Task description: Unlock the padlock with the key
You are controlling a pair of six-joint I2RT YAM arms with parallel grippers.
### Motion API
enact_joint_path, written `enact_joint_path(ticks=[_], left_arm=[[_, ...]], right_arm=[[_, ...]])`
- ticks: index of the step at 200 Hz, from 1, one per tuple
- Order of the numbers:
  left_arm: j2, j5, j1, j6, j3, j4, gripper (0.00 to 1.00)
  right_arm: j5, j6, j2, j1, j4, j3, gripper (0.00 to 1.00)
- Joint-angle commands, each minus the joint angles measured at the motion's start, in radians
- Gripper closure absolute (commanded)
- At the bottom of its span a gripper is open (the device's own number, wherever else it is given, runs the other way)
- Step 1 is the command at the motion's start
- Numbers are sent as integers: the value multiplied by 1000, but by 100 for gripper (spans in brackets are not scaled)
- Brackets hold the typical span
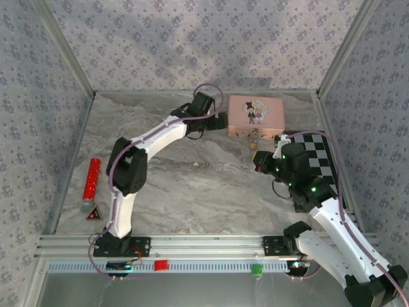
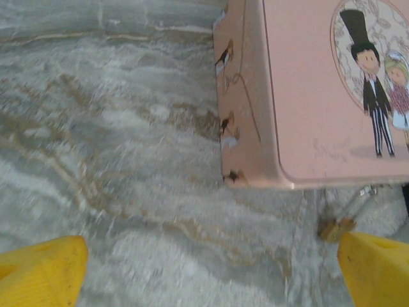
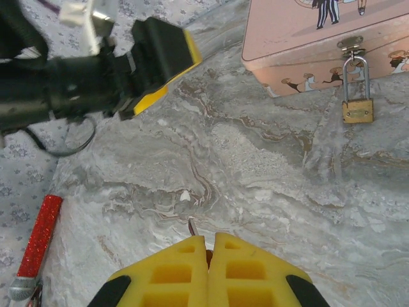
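Note:
The tiny brass padlock (image 3: 357,110) hangs by its thin silvery shackle from the latch on the front of the pink cartoon tin (image 3: 300,35), resting against the marble floor. In the left wrist view the padlock (image 2: 337,228) sits under the tin's (image 2: 319,96) near corner. My left gripper (image 2: 211,284) is open, its yellow fingers (image 2: 45,272) wide apart over bare marble beside the tin's left end. My right gripper (image 3: 209,238) is shut on the key (image 3: 192,228), whose thin tip pokes out between the pads. It hovers well short of the padlock (image 1: 255,145).
A red glitter tube (image 1: 91,179) and a small red triangle (image 1: 94,214) lie by the left wall. A black-and-white checkered board (image 1: 316,157) lies at the right, partly under my right arm. Patterned walls close in the marble table (image 1: 192,173).

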Motion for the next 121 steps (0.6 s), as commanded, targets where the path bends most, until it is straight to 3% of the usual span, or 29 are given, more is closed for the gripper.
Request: enact_joint_path(ticks=[1,84,121], left_arm=[[91,-13,-15,26,178,-48,0],[493,36,-28,51,780,-235,0],[568,35,-29,47,841,-193,0]], right_arm=[[26,-21,-11,-4,-47,-9,100],[8,-10,-12,-3,-28,-27,100],[8,5,-11,-4,-15,-44,100]])
